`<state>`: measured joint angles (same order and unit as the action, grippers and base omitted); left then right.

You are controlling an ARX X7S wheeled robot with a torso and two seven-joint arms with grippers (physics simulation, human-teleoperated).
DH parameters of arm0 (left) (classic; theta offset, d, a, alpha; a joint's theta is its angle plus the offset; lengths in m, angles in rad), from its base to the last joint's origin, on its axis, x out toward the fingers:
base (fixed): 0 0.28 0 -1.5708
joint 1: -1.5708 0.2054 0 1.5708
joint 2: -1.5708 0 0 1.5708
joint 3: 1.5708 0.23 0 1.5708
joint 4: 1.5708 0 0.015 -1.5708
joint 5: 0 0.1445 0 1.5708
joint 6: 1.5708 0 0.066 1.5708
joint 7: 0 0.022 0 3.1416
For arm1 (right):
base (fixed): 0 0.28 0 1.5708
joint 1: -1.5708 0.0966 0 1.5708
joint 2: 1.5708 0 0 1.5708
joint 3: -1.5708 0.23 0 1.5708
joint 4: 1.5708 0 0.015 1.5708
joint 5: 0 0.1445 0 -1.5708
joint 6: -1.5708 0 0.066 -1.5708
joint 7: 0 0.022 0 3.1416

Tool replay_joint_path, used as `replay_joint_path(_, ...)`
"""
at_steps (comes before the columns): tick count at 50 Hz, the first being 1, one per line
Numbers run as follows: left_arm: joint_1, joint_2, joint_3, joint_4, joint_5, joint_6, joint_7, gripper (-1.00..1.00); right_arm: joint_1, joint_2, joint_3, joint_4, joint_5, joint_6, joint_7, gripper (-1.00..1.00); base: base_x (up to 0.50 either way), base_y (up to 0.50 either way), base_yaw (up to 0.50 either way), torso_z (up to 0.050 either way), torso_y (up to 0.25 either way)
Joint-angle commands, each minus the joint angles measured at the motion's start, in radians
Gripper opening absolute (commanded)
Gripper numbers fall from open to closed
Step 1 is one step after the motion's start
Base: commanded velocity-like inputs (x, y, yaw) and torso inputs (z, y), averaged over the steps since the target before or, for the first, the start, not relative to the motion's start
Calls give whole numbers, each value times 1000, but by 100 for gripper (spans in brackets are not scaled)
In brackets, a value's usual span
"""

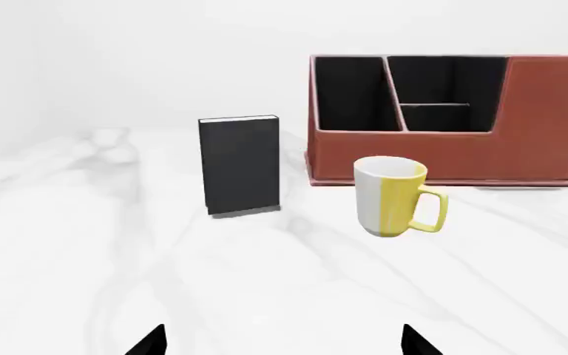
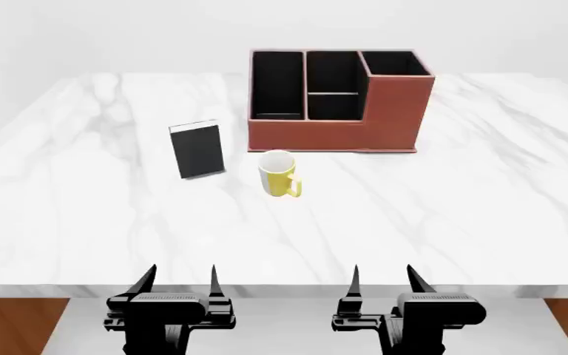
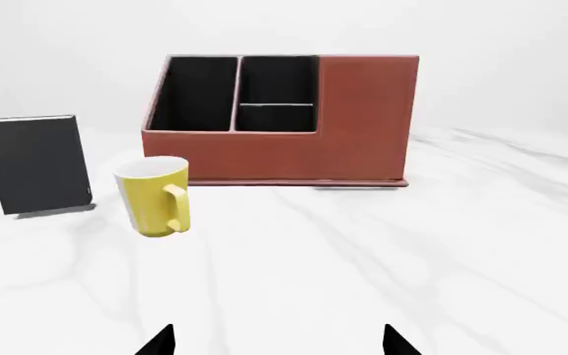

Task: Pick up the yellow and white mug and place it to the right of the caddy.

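Observation:
The yellow and white mug [image 2: 279,174] stands upright on the marble table, just in front of the caddy [image 2: 336,111], handle toward the front right. The left wrist view shows the mug [image 1: 395,196] before the reddish-brown caddy [image 1: 550,144]; the right wrist view has the mug [image 3: 154,196] left of centre and the caddy [image 3: 363,126] behind it. My left gripper [image 2: 178,282] and right gripper [image 2: 381,282] hover at the table's near edge, both open and empty, well short of the mug. Only the black fingertips [image 1: 151,342] show in the left wrist view, and the fingertips [image 3: 395,342] in the right.
A small black rectangular book [image 2: 197,150] stands upright left of the mug, also seen as the black book [image 1: 239,166] and the book [image 3: 33,163]. The white marble table [image 2: 481,214] stretches wide to the right of the caddy. Its front edge lies just ahead of both grippers.

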<state>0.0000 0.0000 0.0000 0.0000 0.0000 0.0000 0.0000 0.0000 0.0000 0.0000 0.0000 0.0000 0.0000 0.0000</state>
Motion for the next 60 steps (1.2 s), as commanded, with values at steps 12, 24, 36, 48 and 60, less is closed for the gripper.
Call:
replay_joint_path(12, 24, -51, 39, 153, -48, -110, -77, 100, 27, 57, -35, -151, 62, 253, 73, 100, 0, 0, 0, 0, 0)
replay_joint_path(24, -19, -86, 80, 431, -4, -401, -132, 100, 122, 118, -31, -389, 74, 541, 101, 100, 0, 0, 0, 0, 0)
replay_joint_path(36, -91, -120, 125, 583, 30, -592, -144, 100, 206, 149, -16, -472, 103, 686, 103, 100, 0, 0, 0, 0, 0)
replay_joint_path(48, -91, -132, 137, 565, 19, -580, -152, 100, 207, 157, -24, -450, 116, 671, 101, 100, 54, -229, 0, 0, 0)
replay_joint_path(60, -80, -140, 133, 562, 2, -565, -162, 100, 206, 163, -35, -446, 119, 661, 108, 100, 462, -205, 0, 0, 0)
